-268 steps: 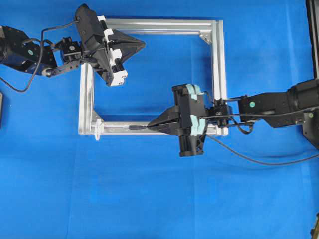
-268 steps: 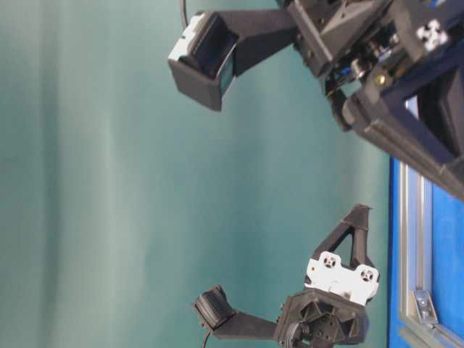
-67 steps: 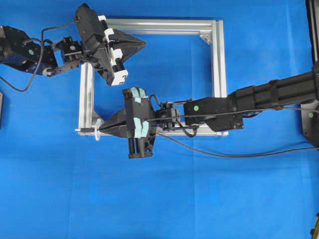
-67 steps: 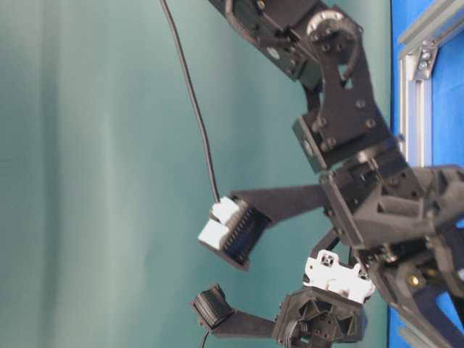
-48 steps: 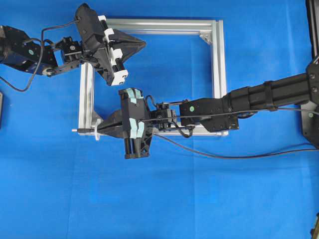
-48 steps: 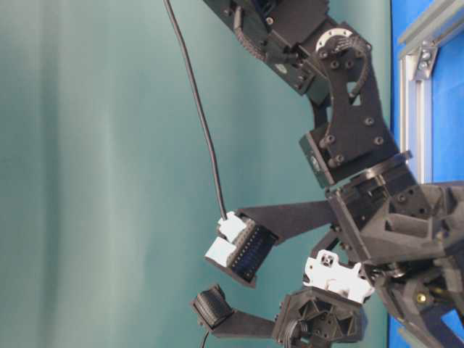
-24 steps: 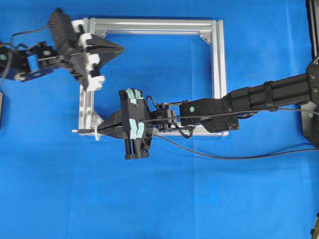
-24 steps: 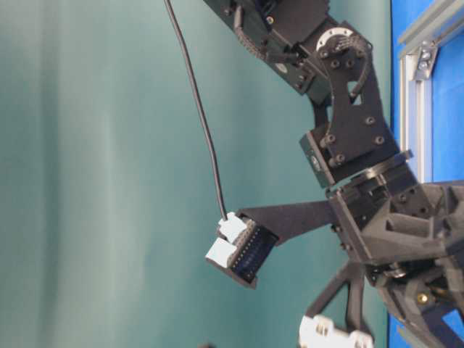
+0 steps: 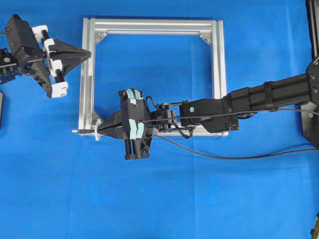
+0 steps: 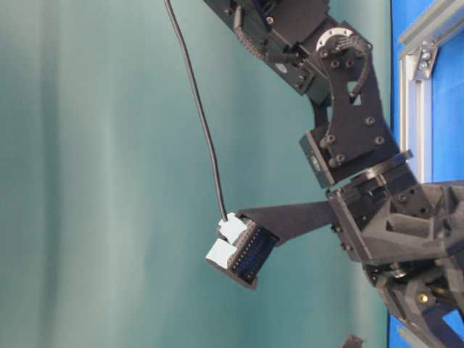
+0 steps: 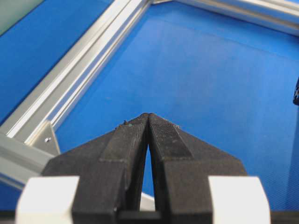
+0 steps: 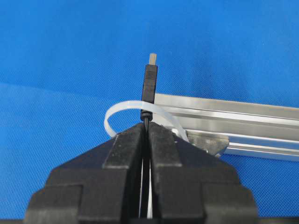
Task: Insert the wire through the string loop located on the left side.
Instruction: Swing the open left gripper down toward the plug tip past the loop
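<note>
Your wire (image 12: pixel 149 86) pokes its plug through the loop (image 12: pixel 122 108) at the frame's (image 9: pixel 215 74) lower left corner, metal tip clear on the far side. Your right gripper (image 9: pixel 101 130) pinches the wire just behind the plug, fingers pressed tight on it. Upper left of the overhead view, your left gripper (image 9: pixel 87 54) sits just outside the frame's left rail, fingers pressed together on nothing.
</note>
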Tool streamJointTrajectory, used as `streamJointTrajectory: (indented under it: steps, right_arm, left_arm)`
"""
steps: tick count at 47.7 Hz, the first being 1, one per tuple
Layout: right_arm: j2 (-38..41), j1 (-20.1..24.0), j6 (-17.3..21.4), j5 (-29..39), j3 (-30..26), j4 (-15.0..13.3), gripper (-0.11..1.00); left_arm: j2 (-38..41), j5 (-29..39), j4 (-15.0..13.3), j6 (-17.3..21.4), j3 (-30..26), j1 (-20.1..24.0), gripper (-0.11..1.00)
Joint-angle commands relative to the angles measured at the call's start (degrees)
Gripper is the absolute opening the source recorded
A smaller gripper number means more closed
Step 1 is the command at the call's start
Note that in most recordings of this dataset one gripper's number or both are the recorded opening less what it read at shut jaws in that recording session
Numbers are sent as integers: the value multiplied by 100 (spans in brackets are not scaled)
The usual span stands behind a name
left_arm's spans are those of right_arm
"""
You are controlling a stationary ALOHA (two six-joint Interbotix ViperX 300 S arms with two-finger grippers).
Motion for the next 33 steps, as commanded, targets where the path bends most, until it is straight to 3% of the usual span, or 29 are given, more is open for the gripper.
streamJointTrajectory:
  steps: [1, 9, 14, 33]
  right_arm:
    - [-132, 9, 0, -26, -105, 9, 0]
    - [-132, 0, 0, -44, -105, 9, 0]
    - [-132, 9, 0, -44, -105, 9, 0]
    - [-132, 0, 0, -44, -114, 9, 0]
  left_arm:
    - [-141, 0, 9, 0, 26, 70, 0]
    - [-158, 114, 9, -9, 53, 70, 0]
    - [-158, 176, 9, -18, 70, -167, 0]
    - [-624, 193, 9, 9, 396, -2215, 0]
